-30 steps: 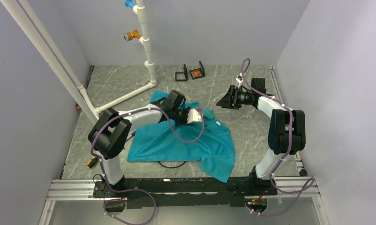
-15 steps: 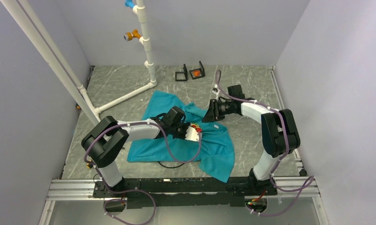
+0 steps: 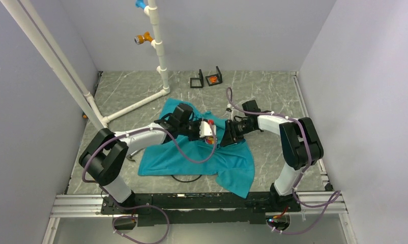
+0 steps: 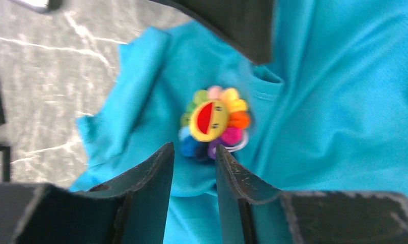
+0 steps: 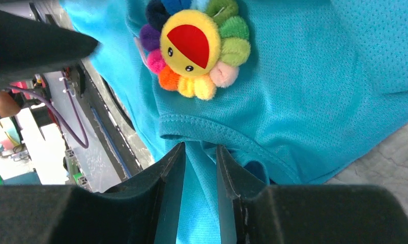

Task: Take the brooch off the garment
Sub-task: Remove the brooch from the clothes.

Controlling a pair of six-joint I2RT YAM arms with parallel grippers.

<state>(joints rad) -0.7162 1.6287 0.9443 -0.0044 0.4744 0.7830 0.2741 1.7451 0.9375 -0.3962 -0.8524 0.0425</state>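
Left gripper [image 4: 194,150] half-open, empty, beside sunflower brooch [image 4: 214,122]. Right gripper [image 5: 200,147] narrow over collar of T-shirt [image 5: 319,76], maybe pinching, can't tell. Loose hold: we'd drag cloth w/ brooch.

left arm [image 3: 141,135], right arm [image 3: 273,121]: had white links, black joints | cables [image 3: 186,152]: were purple, loose | fingers [image 4: 146,195]: were black wedges | bases [image 3: 121,205]: stood on aluminium rail [image 3: 75,207]

Top camera looks down from 6 o'clock, far; both wrist cameras closely share the rainbow plush flower brooch [image 4: 214,122].
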